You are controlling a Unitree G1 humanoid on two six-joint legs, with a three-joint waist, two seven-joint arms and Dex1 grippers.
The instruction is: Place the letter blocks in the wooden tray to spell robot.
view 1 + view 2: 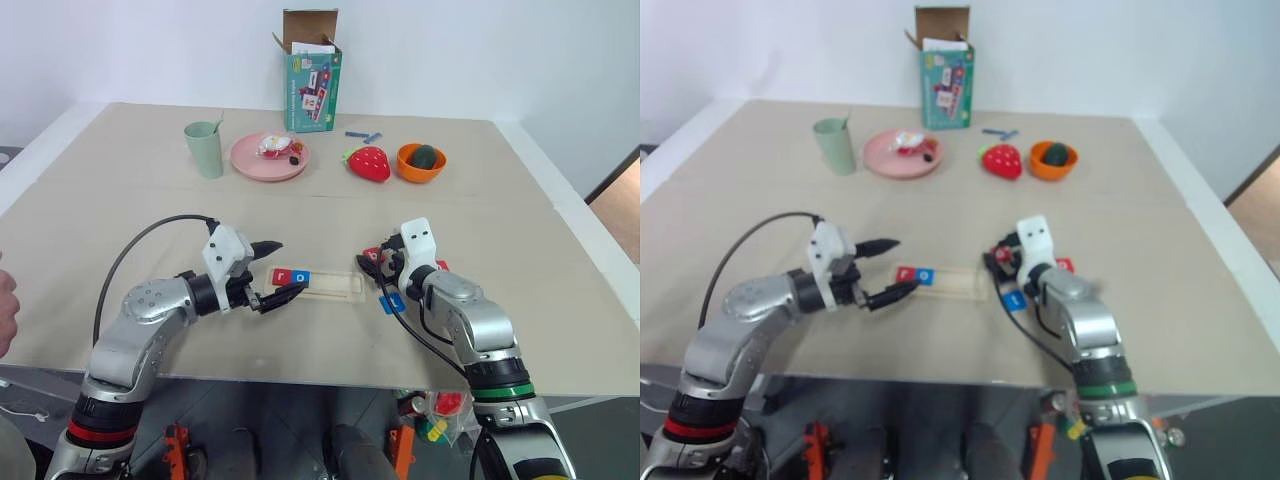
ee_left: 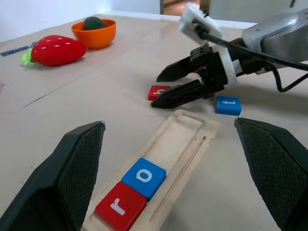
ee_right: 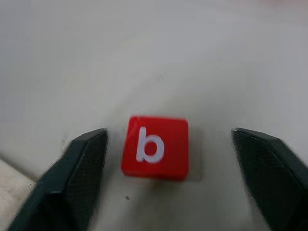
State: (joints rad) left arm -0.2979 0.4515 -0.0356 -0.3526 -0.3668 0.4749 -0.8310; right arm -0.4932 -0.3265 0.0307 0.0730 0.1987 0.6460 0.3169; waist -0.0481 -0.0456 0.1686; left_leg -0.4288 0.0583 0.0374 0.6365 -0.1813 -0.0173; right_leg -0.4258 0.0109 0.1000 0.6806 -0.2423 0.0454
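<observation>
My left gripper [image 1: 283,270] hangs wide open, empty, beside the wooden tray [image 1: 345,291], where red r [image 2: 120,205] and blue o [image 2: 144,176] sit. My right gripper [image 2: 161,89], open, straddles the red b block [image 3: 154,146]; closing off-centre could skid it into the tray's end.

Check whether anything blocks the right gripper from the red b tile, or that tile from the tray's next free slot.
Nothing visible does. The right gripper has its open fingers either side of the red square b tile, bare table between. The long pale wooden tray holds r and o; the recess beyond them is empty.
</observation>
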